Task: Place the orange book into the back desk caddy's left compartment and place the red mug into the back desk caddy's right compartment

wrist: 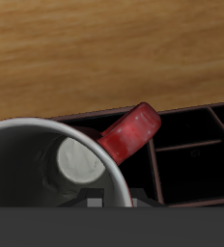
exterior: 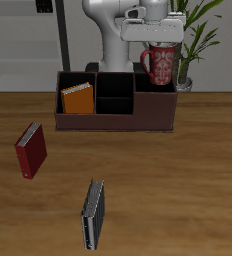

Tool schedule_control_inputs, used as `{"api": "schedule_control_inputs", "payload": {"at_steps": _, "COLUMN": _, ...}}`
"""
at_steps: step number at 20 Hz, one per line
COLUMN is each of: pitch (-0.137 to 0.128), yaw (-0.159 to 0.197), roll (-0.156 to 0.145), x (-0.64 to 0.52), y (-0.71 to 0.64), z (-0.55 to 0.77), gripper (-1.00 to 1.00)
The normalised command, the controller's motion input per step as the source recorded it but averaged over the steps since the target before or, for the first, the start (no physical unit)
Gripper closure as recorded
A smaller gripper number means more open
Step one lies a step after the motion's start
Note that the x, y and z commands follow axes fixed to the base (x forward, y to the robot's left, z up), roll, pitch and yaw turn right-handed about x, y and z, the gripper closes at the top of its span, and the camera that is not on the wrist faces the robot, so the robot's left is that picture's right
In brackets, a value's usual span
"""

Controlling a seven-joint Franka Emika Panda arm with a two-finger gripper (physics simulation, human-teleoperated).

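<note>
Dark red book at 9 o'clock on wooden table, tilted — well apart from grey-black book at 6 o'clock near front edge. Potted plant at 1 o'clock — behind table.

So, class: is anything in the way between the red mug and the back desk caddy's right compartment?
Nothing visible. The hand holds the red mug above the right compartment of the back desk caddy, which looks empty. The orange book sits in the left compartment, away from the mug.
</note>
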Motion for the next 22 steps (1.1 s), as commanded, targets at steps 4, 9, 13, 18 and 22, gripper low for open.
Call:
{"api": "schedule_control_inputs", "payload": {"at_steps": 4, "pitch": 0.016, "yaw": 0.052, "roll": 0.011, "x": -0.06, "y": 0.04, "z": -0.12, "gripper": 1.0}}
{"api": "schedule_control_inputs", "payload": {"at_steps": 9, "pitch": 0.023, "yaw": 0.054, "roll": -0.031, "x": 0.0, "y": -0.08, "z": -0.14, "gripper": 1.0}}
{"api": "schedule_control_inputs", "payload": {"at_steps": 13, "pitch": 0.037, "yaw": 0.053, "roll": -0.016, "x": -0.02, "y": -0.04, "z": -0.15, "gripper": 1.0}}
{"api": "schedule_control_inputs", "payload": {"at_steps": 18, "pitch": 0.072, "yaw": 0.087, "roll": -0.01, "x": 0.02, "y": -0.02, "z": -0.29, "gripper": 1.0}}
{"api": "schedule_control_inputs", "payload": {"at_steps": 22, "pitch": 0.033, "yaw": 0.045, "roll": -0.003, "x": 0.0, "y": -0.03, "z": -0.17, "gripper": 1.0}}
